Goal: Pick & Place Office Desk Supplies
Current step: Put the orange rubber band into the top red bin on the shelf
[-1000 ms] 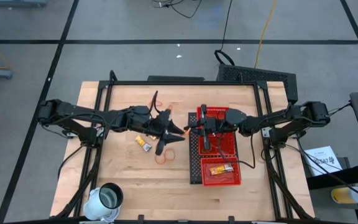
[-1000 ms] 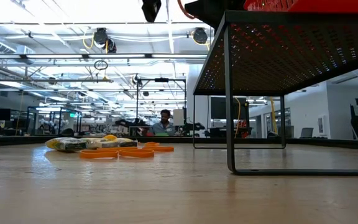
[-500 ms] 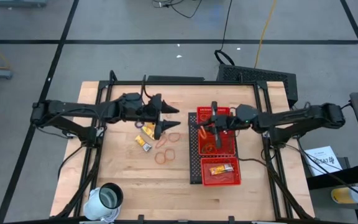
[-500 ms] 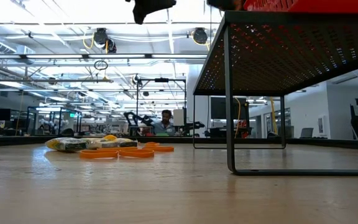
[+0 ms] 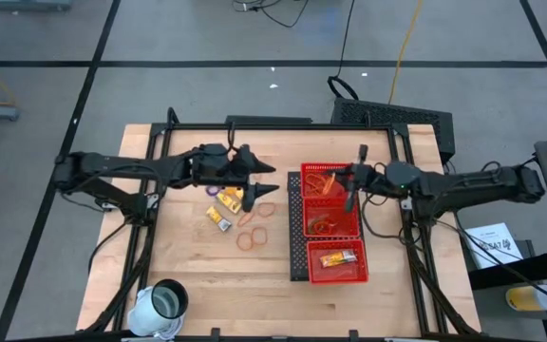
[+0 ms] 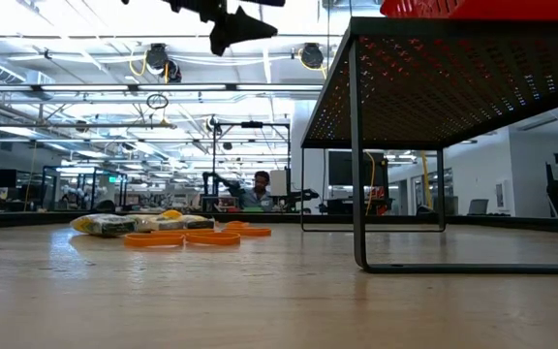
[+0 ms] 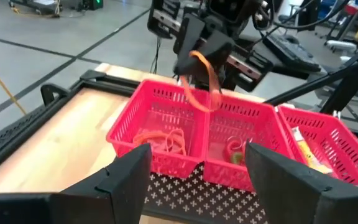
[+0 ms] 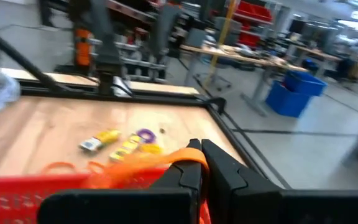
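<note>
The red mesh tray [image 5: 304, 220] stands on a black perforated stand at the table's right. Orange rubber bands [image 5: 323, 182] lie in its far compartment, and a yellow packet [image 5: 336, 258] lies in the near one. More rubber bands [image 5: 253, 239], yellow packets [image 5: 221, 220] and a purple piece [image 5: 214, 191] lie on the wood left of the tray. My left gripper [image 5: 259, 182] hangs open above those packets with nothing between its fingers [image 7: 124, 182]. My right gripper [image 5: 352, 186] is shut on an orange rubber band [image 7: 205, 78] over the tray's far right edge. My right gripper pinches the orange rubber band at one spot of its loop [image 8: 180, 159] between its two shut fingers. The fingers point about level, toward the table's left. The rest of the loop [image 7: 211, 87] hangs slack below them, clear of the tray.
A white cup [image 5: 164, 304] stands at the table's near left corner. The black stand [image 6: 356, 145] lifts the tray well above the wood. A black frame runs along the table's edges. Bare wood lies near the front edge, between the cup and the tray.
My right gripper has drawn back from the tray's left side toward the table's right edge and tipped up to about level, staying shut on the rubber band. My left gripper has moved toward the table's far edge.
</note>
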